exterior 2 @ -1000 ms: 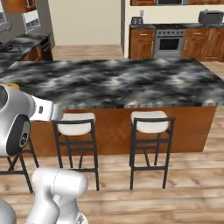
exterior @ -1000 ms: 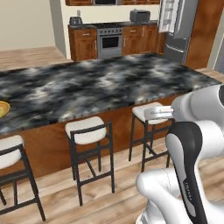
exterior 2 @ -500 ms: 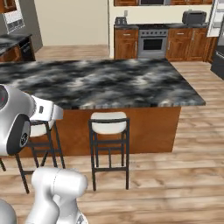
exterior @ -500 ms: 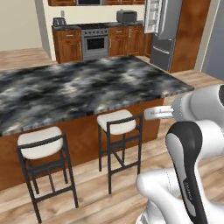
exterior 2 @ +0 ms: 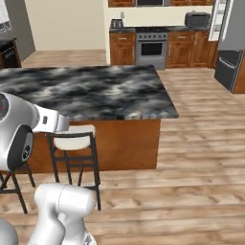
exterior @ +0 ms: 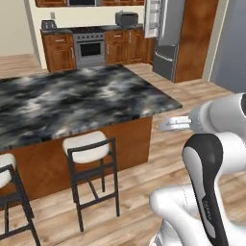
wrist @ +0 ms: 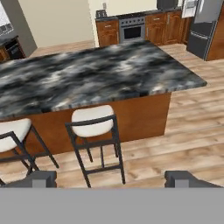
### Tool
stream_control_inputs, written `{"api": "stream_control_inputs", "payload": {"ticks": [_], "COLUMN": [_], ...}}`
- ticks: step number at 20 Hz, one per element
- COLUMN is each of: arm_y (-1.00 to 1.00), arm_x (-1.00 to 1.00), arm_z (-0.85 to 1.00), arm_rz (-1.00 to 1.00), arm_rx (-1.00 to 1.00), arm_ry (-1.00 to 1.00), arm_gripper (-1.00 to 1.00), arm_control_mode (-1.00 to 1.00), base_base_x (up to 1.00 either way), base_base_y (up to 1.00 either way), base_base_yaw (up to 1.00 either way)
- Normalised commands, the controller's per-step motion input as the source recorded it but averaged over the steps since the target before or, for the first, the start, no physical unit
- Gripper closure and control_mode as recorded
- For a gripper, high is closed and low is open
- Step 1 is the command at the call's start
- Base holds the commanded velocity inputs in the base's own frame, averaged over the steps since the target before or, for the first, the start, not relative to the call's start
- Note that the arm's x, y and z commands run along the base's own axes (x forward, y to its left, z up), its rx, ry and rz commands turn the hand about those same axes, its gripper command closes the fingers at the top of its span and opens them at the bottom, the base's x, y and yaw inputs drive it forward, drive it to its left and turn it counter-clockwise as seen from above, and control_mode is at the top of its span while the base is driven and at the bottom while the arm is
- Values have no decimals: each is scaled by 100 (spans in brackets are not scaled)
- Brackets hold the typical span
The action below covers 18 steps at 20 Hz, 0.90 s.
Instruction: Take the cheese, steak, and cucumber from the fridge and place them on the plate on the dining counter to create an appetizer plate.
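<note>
Main risk: a clip of the dining counter [exterior: 81,103] corner or the stool [exterior: 91,158] during the drive toward the fridge [exterior: 166,38], since the forearm is carried out ahead of the base and the counter end lies just beside the path. A second risk is judged at the fridge itself: the door appears open at the top, so a swing into it is possible if the approach is cut tight.

Cheese, steak and cucumber cannot be made out; they are presumed inside the fridge, which is seen at the far wall, well apart from the robot. No plate is seen on the visible stretch of counter.

The arm is folded, elbow raised, hand pointed forward and slightly down. In the hand view the gripper [wrist: 111,178] is seen with fingertips [wrist: 39,178] spread wide, nothing between them.
</note>
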Motion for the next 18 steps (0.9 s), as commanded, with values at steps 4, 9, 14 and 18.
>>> {"api": "stream_control_inputs", "payload": {"ticks": [4, 9, 14, 18], "arm_y": [0, 0, 0, 0], "arm_x": [0, 0, 0, 0], "arm_z": [0, 0, 0, 0], "arm_rz": [0, 0, 0, 0], "arm_rx": [0, 0, 0, 0], "arm_ry": [0, 0, 0, 0], "arm_gripper": [-100, -100, -100, -100], "arm_control_mode": [100, 100, 100, 100], "base_base_x": [78, 72, 65, 60], "base_base_y": [-100, -100, -100, -100], "base_base_yaw": [1, 3, 3, 1]}}
